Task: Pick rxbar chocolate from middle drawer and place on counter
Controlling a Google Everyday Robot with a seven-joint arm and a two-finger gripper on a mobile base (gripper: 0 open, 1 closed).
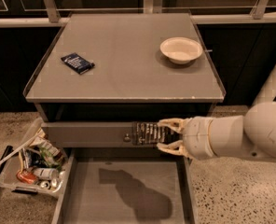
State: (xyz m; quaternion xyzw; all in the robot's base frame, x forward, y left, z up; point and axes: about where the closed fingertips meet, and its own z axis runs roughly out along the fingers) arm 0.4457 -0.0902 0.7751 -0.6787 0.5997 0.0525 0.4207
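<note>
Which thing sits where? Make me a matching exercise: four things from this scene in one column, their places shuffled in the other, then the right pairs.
Things
1. rxbar chocolate
2. white bowl
3. dark blue packet
4. bin of clutter

Places
A. left side of the counter
B. on the floor, left of the open middle drawer
C. gripped by the gripper, over the drawer's rear
D. right side of the counter

Pairs: 1-C, 2-D, 3-A, 4-B

rxbar chocolate (148, 133) in gripper (161, 134), over middle drawer (89, 202)
</note>
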